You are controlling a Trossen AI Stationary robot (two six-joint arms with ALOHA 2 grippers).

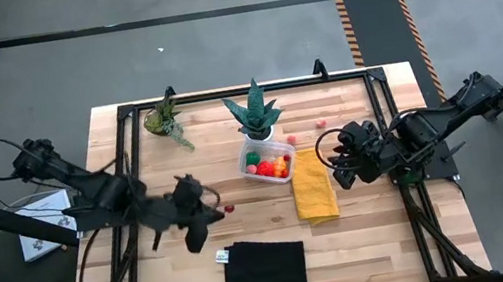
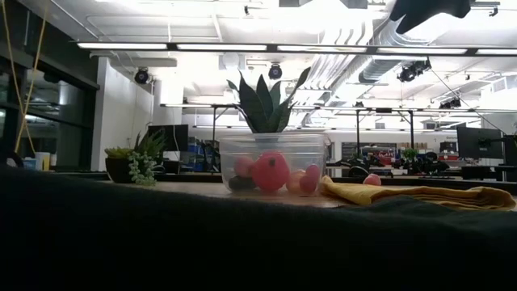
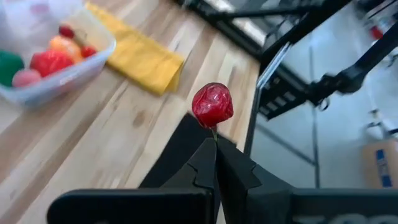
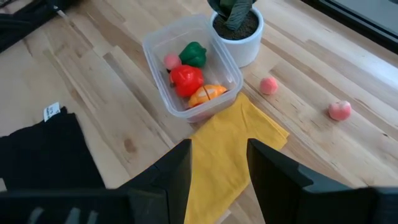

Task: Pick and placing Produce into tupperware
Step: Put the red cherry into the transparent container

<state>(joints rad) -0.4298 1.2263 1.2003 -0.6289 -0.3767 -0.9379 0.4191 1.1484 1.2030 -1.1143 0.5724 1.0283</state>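
Note:
The clear tupperware stands on the table in front of a white plant pot and holds several pieces of produce: red, green, orange and pink. A small red cherry-like piece sticks out past my left gripper, which is shut on its stem, left of the tupperware and above the table. My right gripper hovers open over the yellow cloth, right of the tupperware, with nothing between its fingers. Two pink pieces lie loose on the table. My left gripper pinches the thin stem of the red piece between its two fingertips, only at their free ends. The red ball stands out beyond the fingertips, lifted clear of the table.
A black cloth lies near the front edge, in front of my left gripper. A spiky plant in a white pot stands just behind the tupperware, and a smaller plant sits at the back left. A black frame runs round the tabletop.

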